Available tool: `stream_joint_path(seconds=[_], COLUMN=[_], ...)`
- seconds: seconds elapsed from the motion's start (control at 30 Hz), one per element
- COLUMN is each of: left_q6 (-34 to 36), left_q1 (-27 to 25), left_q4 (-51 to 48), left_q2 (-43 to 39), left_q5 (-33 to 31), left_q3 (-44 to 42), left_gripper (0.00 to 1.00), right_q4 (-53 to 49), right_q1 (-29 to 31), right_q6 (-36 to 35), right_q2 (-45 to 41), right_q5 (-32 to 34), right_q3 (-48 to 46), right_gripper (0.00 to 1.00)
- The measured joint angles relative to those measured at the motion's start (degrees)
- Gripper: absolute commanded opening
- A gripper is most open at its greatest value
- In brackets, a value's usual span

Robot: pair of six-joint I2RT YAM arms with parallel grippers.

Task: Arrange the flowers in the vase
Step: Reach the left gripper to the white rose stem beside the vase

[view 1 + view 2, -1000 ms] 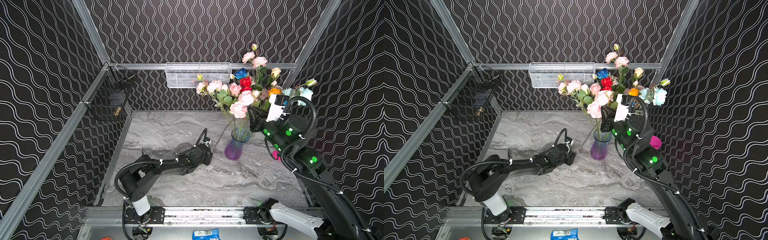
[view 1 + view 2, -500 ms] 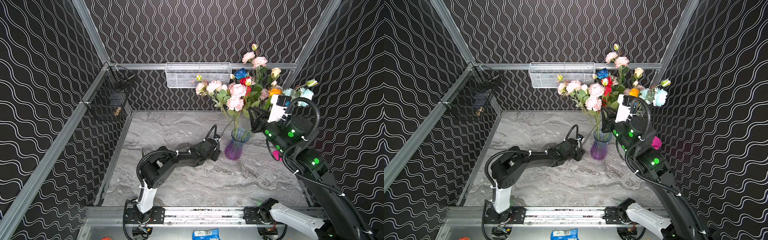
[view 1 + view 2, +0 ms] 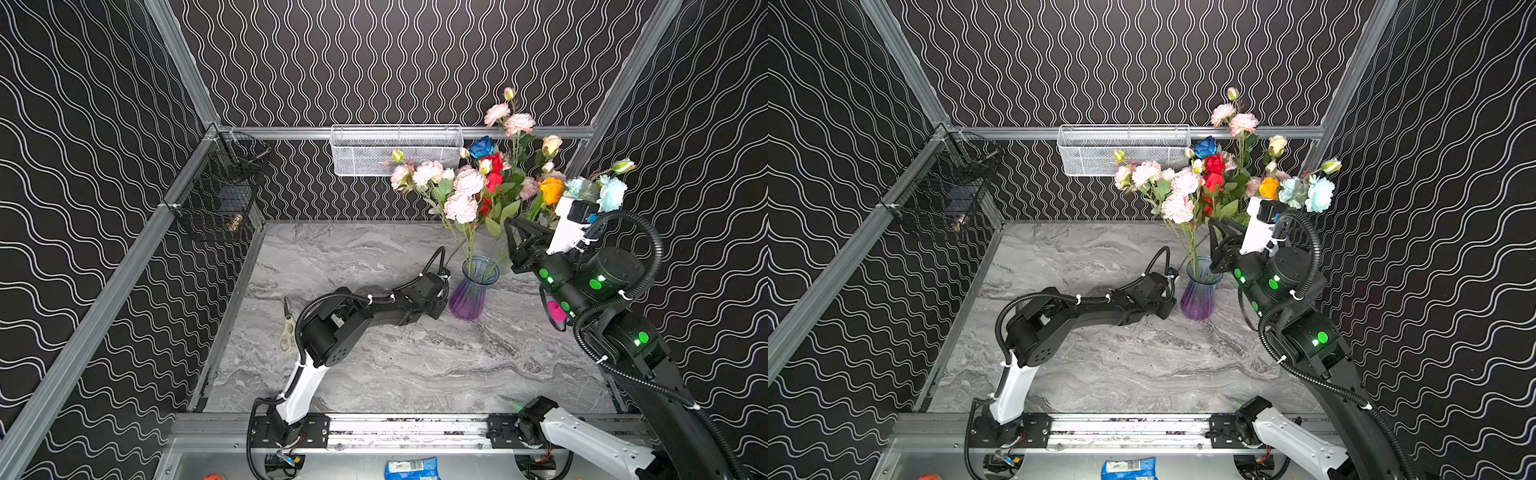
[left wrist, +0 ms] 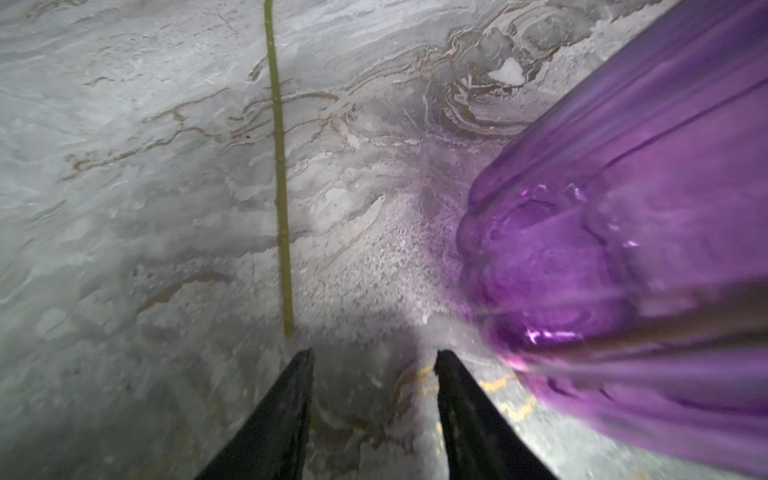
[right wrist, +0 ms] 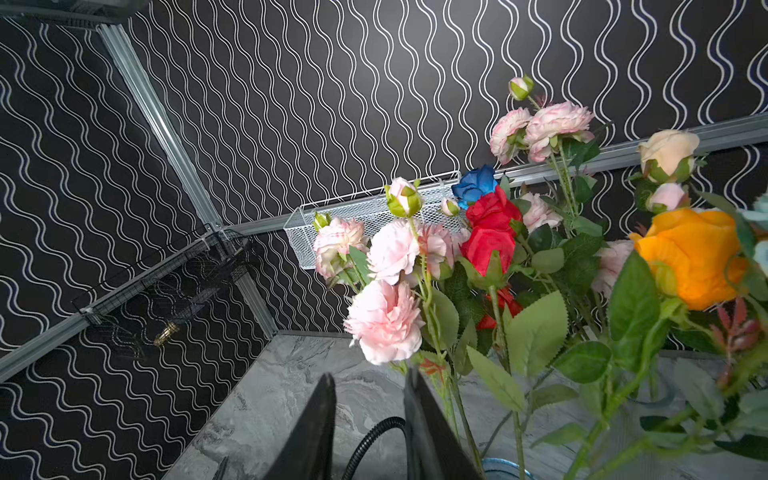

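Observation:
The flowers (image 3: 490, 183) (image 3: 1214, 183) (image 5: 490, 232), pink, red, blue, orange and pale-blue blooms on green stems, stand in the purple glass vase (image 3: 471, 291) (image 3: 1200, 291). My right gripper (image 5: 370, 374) (image 3: 513, 241) is open and empty, raised at the right of the bouquet, just under a pink bloom (image 5: 384, 322). My left gripper (image 4: 372, 355) is open and empty, low over the table beside the vase (image 4: 623, 249). A bare green stem (image 4: 280, 187) runs over the table, its end just ahead of one left fingertip.
A white mesh basket (image 3: 395, 149) hangs on the back wall and a black wire basket (image 3: 220, 199) on the left wall. Scissors (image 3: 287, 328) lie on the marble table (image 3: 415, 365) behind the left arm. A pink object (image 3: 555, 311) sits by the right arm.
My left arm has swung right and its gripper has slid up beside the vase, jaws narrowing a little. The right jaws have parted wider, and the pink spray has shifted left.

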Motion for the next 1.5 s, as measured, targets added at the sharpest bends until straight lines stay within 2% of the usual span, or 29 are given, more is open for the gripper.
stream_joint_path(seconds=[0.47,0.83,1.17,1.33,1.5], left_q6=[1.9,1.9,1.7,1.7,1.5], left_q1=[0.2,2.8,4.7,4.7,4.7], left_q4=[-3.3,-6.5,-8.9,-11.2,-13.2], left_q2=[2.8,0.4,3.4,5.7,7.3], left_q5=[-0.3,4.0,4.5,4.7,4.2], left_q3=[3.8,4.2,10.0,13.0,14.9], left_gripper=[0.52,0.53,0.56,0.49,0.25], right_q4=[0.4,0.4,0.4,0.6,0.8], right_q1=[0.0,0.0,0.0,0.0,0.0], right_q6=[0.1,0.1,0.1,0.2,0.4], right_q2=[-1.9,-3.4,-3.6,-1.9,-2.6], right_q5=[0.1,0.5,0.7,0.4,-0.4], right_q3=[-2.7,-3.7,-4.6,-3.3,-3.7], right_gripper=[0.36,0.38,0.43,0.43,0.43])
